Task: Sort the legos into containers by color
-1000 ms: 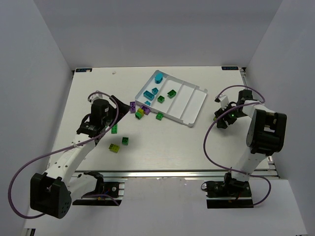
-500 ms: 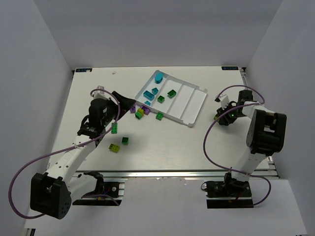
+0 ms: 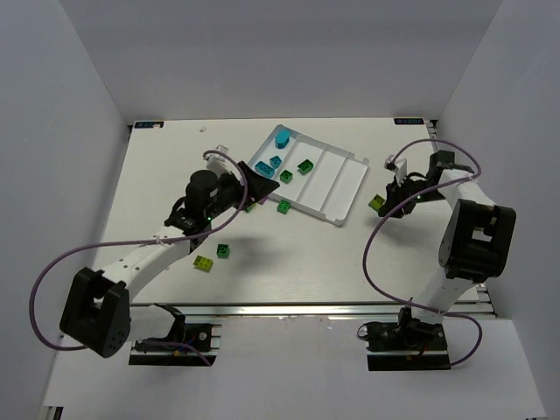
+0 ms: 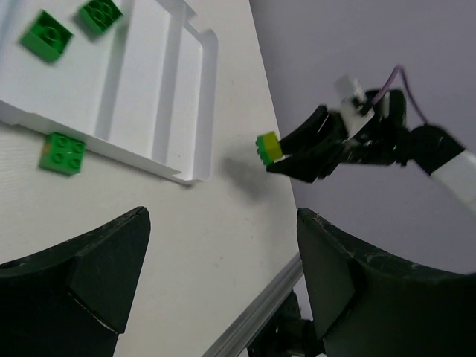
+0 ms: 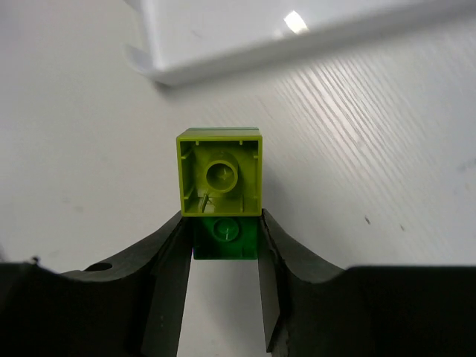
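At the lower left of the top view, a yellow-green brick (image 3: pixel 204 262) and a green brick (image 3: pixel 224 251) lie loose on the table (image 3: pixel 157 157). The left gripper (image 3: pixel 252 184) hangs wide open and empty at the left corner of the tray (image 3: pixel 337 179). Cyan bricks (image 3: pixel 276 161) sit in its leftmost compartment, with 2 green ones (image 3: pixel 305 165) beside them. Right of the tray, the right gripper (image 5: pixel 223 223) clamps a yellow-green-on-green stack (image 5: pixel 219 172).
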Controlling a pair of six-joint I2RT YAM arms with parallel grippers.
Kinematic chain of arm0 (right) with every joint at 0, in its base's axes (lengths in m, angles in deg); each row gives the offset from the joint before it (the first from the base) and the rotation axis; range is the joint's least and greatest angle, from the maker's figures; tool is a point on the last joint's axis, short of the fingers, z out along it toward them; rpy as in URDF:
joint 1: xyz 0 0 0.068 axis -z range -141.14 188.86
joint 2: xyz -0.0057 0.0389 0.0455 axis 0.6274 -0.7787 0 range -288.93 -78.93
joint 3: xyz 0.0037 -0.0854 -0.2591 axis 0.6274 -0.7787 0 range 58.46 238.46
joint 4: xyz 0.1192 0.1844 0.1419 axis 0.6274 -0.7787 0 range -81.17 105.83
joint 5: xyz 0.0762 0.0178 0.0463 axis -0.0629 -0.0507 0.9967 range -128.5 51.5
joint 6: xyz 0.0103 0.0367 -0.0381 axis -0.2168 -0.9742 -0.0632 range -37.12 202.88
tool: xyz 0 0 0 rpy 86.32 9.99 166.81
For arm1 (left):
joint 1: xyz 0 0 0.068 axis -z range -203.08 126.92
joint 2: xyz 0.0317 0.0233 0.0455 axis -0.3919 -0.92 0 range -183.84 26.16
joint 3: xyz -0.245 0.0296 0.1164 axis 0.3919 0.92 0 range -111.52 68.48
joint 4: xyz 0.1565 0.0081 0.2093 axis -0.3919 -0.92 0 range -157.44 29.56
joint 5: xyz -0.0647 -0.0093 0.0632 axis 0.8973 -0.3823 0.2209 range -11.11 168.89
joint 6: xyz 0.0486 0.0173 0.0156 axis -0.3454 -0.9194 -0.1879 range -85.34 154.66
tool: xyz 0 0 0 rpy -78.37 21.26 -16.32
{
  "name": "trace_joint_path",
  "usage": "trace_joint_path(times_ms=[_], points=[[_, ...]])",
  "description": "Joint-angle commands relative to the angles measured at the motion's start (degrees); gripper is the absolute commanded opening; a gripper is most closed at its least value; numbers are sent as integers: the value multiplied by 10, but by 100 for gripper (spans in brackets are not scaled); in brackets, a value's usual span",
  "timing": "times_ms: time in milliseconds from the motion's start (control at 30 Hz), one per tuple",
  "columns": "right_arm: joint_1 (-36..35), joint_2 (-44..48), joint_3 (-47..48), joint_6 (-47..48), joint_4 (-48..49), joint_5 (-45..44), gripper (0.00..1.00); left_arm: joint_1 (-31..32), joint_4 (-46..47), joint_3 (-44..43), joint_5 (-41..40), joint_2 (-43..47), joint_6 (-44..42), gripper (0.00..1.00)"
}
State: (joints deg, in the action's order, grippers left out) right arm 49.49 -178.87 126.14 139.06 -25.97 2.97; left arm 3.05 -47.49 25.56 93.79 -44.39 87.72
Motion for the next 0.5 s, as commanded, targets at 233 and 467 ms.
trace_joint_path(times_ms=[233, 467], points=[[-109, 25, 130, 89, -333, 265, 6, 59, 167, -81, 102, -64, -91, 85], [-229, 38, 163, 51, -333, 307, 6, 67, 144, -137, 152, -96, -136, 84]])
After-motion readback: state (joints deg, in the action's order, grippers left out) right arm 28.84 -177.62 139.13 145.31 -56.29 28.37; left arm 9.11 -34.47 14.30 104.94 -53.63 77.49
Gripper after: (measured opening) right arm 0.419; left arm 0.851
